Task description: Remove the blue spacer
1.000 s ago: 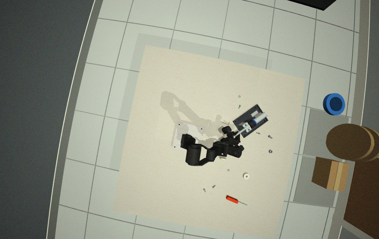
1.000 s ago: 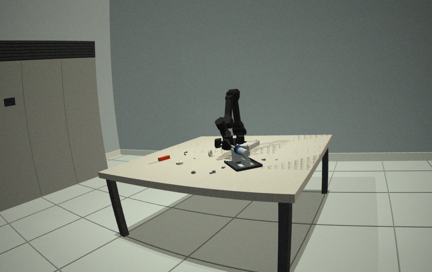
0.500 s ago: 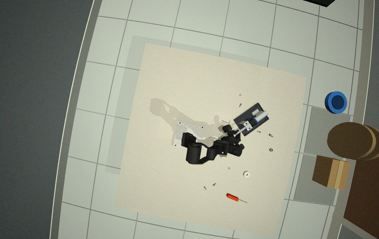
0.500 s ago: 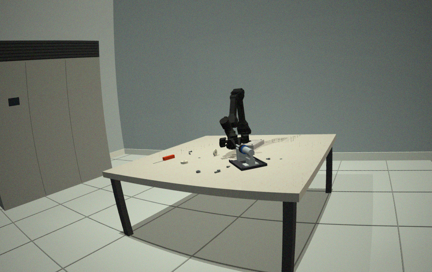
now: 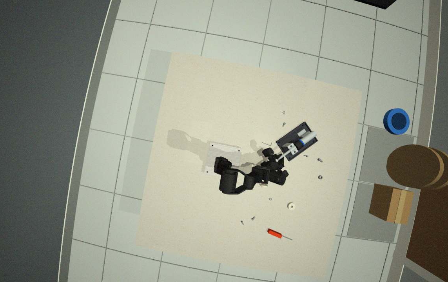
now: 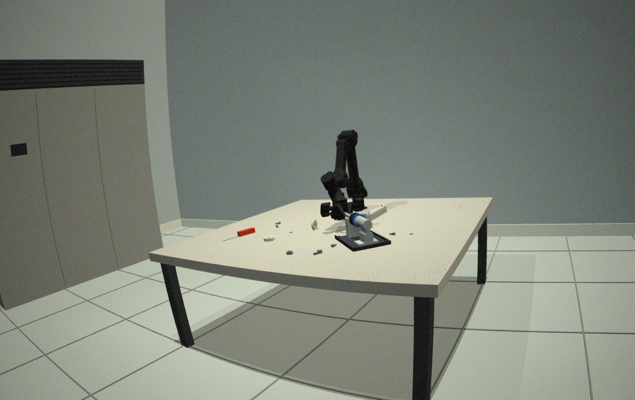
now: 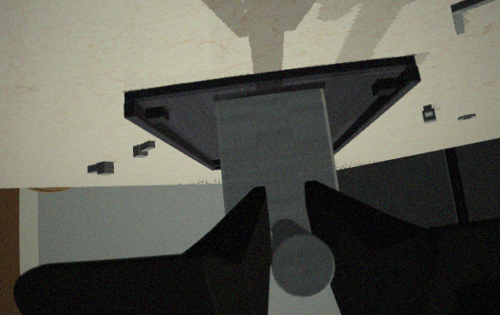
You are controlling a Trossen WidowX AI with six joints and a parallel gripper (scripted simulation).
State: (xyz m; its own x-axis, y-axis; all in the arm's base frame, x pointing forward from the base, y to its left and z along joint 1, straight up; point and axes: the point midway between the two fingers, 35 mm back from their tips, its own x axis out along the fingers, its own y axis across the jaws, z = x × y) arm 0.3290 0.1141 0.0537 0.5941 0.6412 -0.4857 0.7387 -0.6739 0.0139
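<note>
My gripper (image 5: pixel 278 159) (image 7: pixel 285 195) is shut on the pale round shaft (image 5: pixel 286 154) (image 7: pixel 303 265), whose end faces the wrist camera between the fingers. The shaft runs into the upright housing block (image 5: pixel 292 148) (image 6: pixel 353 230) (image 7: pixel 273 140), which stands on the dark base plate (image 5: pixel 283 137) (image 6: pixel 372 246) (image 7: pixel 232 80). Beyond the block, a black ring (image 5: pixel 298 144) and a blue ring (image 5: pixel 301 141) sit in line with a thick white cylinder (image 5: pixel 310 136) (image 6: pixel 363 221). In the wrist view the block hides the rings. No blue spacer shows on the table.
Small screws and nuts lie around the plate. A hex key (image 5: pixel 267 143) lies close to the arm. A cream ring (image 5: pixel 291 206) (image 6: pixel 269 238) and a red screwdriver (image 5: pixel 274 233) (image 6: pixel 246 231) lie farther off. Another cream ring (image 6: pixel 314 224) stands on edge near the arm.
</note>
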